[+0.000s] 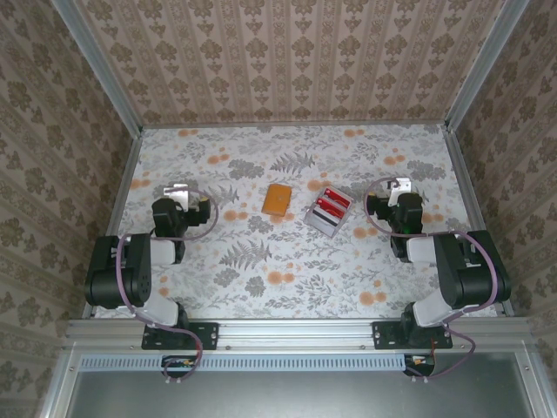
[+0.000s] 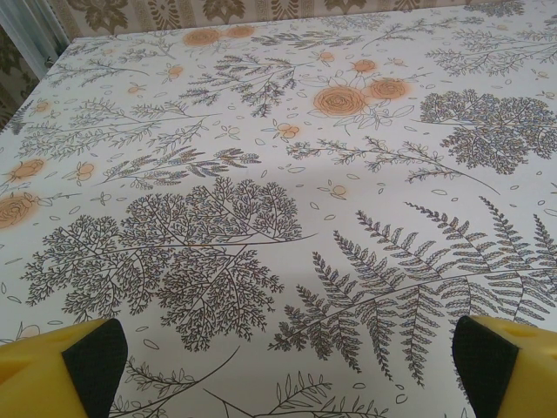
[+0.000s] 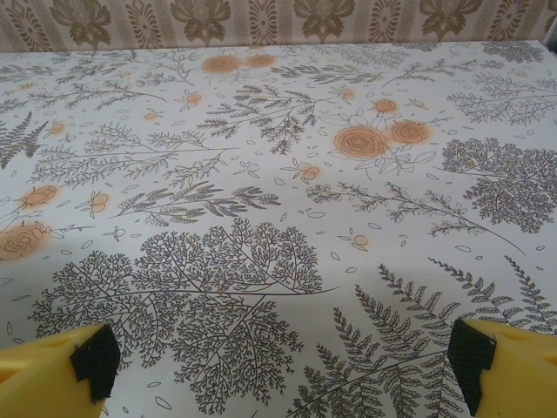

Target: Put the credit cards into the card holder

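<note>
Item 1. Card holder (image 1: 278,198): count one. A small orange-tan square lying flat and closed on the flowered table (image 1: 287,152), just above the middle of the top view. It lies well apart from both sets of fingers, between them, and nearer the middle than either.

Item 2. Credit cards (image 1: 332,205): two red faces can be made out side by side; any more are too small to tell. They sit in a pale grey stand (image 1: 318,221), count one, near the card holder on its right and left of the right gripper, touching neither.

Item 3. Left gripper (image 1: 179,190): count one, at middle left of the top view. In its wrist view (image 2: 287,361), two yellow fingers (image 2: 35,374) with black pads stand at the lower corners, spread to the full width of the frame, with bare tablecloth between them and nothing held.

Item 4. Right gripper (image 1: 397,186): count one, at middle right of the top view. In its wrist view (image 3: 283,364), two yellow fingers (image 3: 39,374) are likewise spread wide at the lower corners, holding nothing.
</note>
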